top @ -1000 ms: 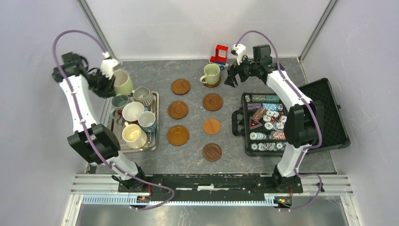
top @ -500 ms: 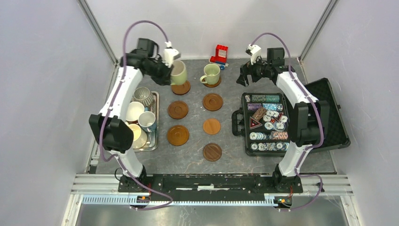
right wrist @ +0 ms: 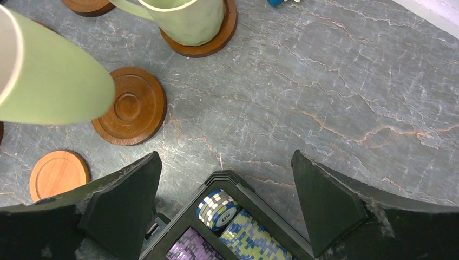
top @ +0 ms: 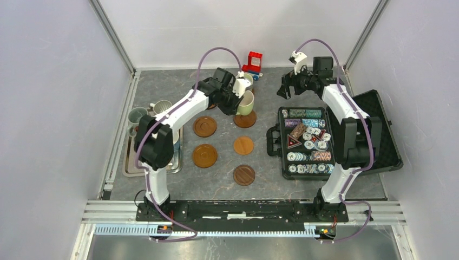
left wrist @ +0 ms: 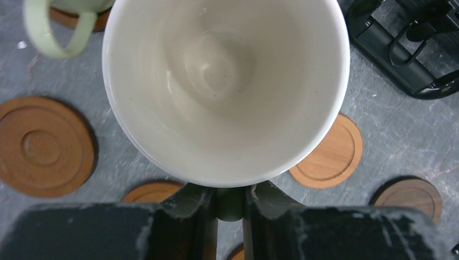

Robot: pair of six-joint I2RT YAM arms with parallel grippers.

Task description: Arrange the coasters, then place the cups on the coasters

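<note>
My left gripper (top: 237, 99) is shut on the handle of a pale green cup (top: 248, 103) and holds it in the air just above a dark coaster (top: 246, 120) in the right column. In the left wrist view its white inside (left wrist: 224, 81) fills the frame, with the handle pinched in the gripper (left wrist: 230, 196). Behind it a second green cup (right wrist: 187, 19) stands on a coaster. Bare coasters (top: 204, 125) (top: 204, 155) (top: 243, 145) (top: 244, 175) lie nearer. My right gripper (top: 287, 89) hangs open and empty over the corner of the chip case (right wrist: 243, 227).
A metal tray (top: 130, 162) at the left holds more cups, among them a grey-green one (top: 135, 115) and a ribbed grey one (top: 160, 107); my left arm hides others. The open poker chip case (top: 308, 142) lies at the right. A red toy (top: 253, 60) stands at the back.
My left arm has swung right with the green cup, from beside the tray past the far-left coaster to above the right column. The right gripper drew slightly to the right, still open.
</note>
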